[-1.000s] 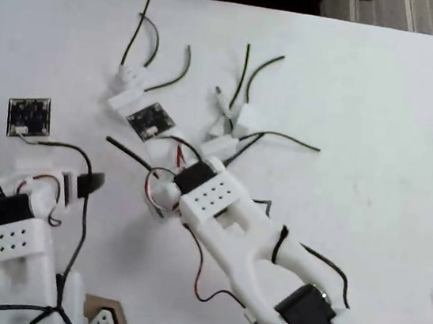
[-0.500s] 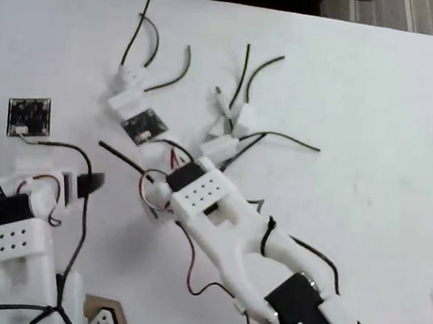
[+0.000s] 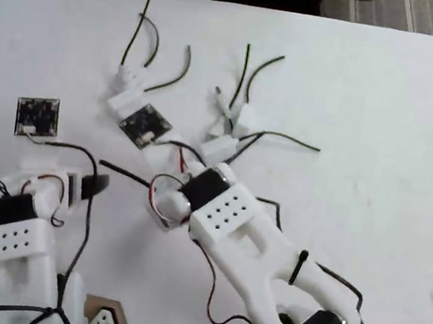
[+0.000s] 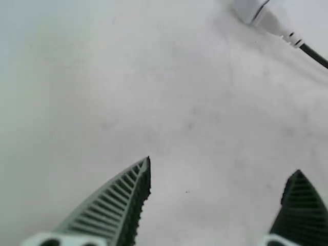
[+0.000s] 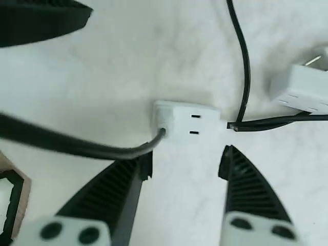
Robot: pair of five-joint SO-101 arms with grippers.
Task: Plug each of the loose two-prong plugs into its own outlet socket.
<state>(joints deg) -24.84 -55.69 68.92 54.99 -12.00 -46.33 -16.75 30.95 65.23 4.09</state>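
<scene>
On the white counter point(image 3: 399, 106), the left claw point(image 4: 223, 166) gapes empty above it, the right claw point(image 5: 185, 154) holds a white two-slot socket point(image 5: 185, 122) on a black cord point(image 5: 77, 143), a white plug point(image 5: 302, 84) nearby.

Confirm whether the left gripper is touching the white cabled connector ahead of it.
Apart. The left wrist view shows bare table between the fingers of the left gripper and the white cabled connector.

- The right arm's gripper point(image 5: 185, 160) pulls back from the middle of the white table point(image 3: 383, 112) toward its near edge.
- The black cord point(image 3: 123, 171) running from the white two-slot socket block point(image 5: 185, 122) slides nearer with it.
- The black square circuit board point(image 3: 37, 116) at far left shifts slightly rightward.
</scene>
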